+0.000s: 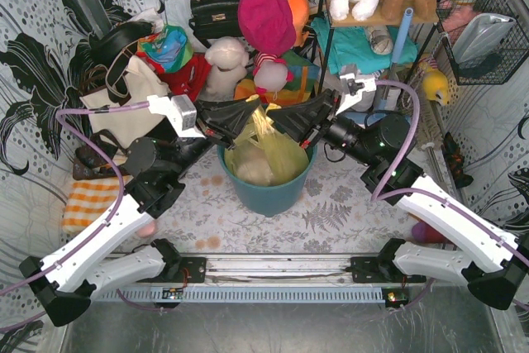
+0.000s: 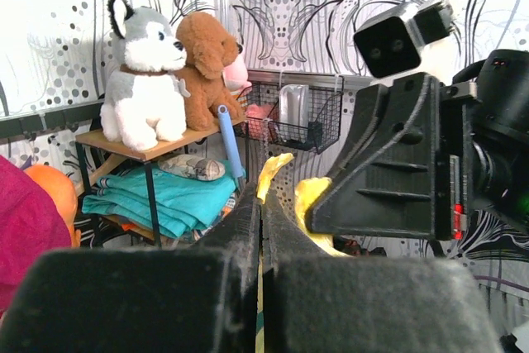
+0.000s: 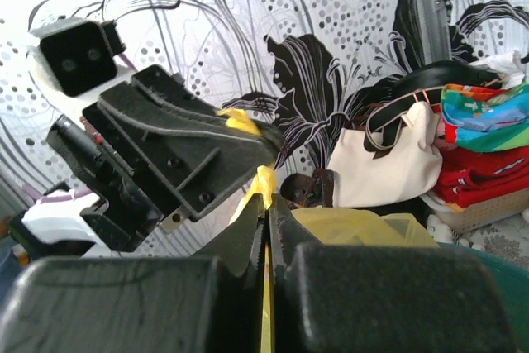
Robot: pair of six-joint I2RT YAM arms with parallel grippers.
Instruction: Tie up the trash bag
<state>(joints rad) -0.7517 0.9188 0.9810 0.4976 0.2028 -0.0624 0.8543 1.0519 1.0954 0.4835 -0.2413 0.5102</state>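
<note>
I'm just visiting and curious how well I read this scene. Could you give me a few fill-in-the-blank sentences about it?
The trash bag sits in a round ___ bin.
Both the left gripper and the right gripper are ___ on the bag's plastic.
In the overhead view, the cream tote lies to the ___ of the bin.
Missing words: teal; shut; left.

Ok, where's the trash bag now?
The trash bag sits in the teal bin, centre of the top view, its top pinched by the left fingers and right fingers.
</note>
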